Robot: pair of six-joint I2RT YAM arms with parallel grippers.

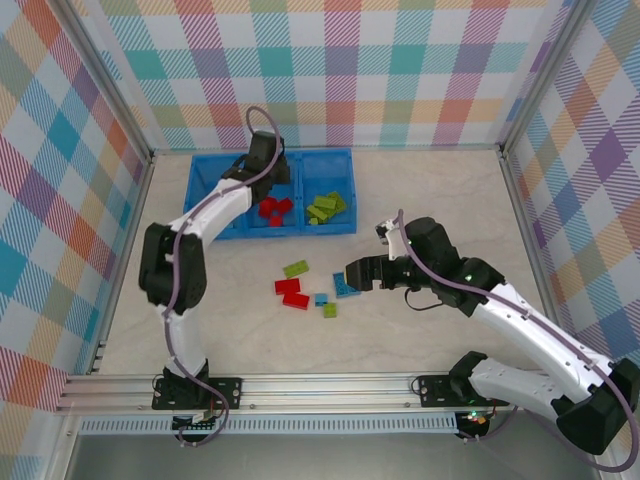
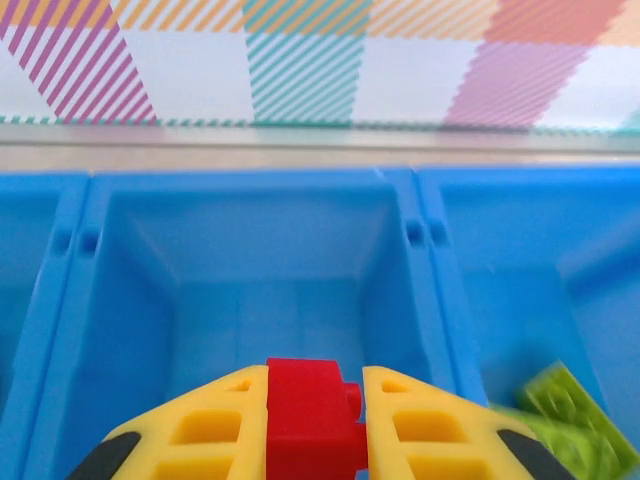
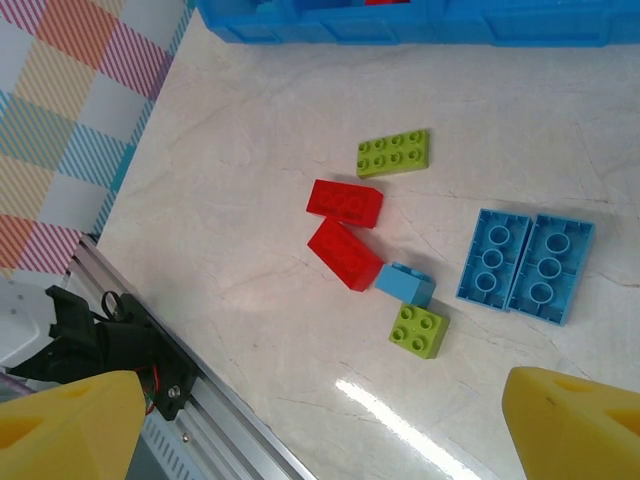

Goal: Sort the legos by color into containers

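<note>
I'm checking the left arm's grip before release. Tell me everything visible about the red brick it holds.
The red brick is glossy plastic, blocky, with a small nub on one side. It is clamped between the two yellow fingers of the left gripper, which press its opposite side faces. Its lower part runs out of frame. It hangs above the middle compartment of the blue tray, touching nothing else that shows.

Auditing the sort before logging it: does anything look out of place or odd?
Only one small thing: the two light blue bricks lying side by side on the table are upside down, hollow undersides facing up.
</note>
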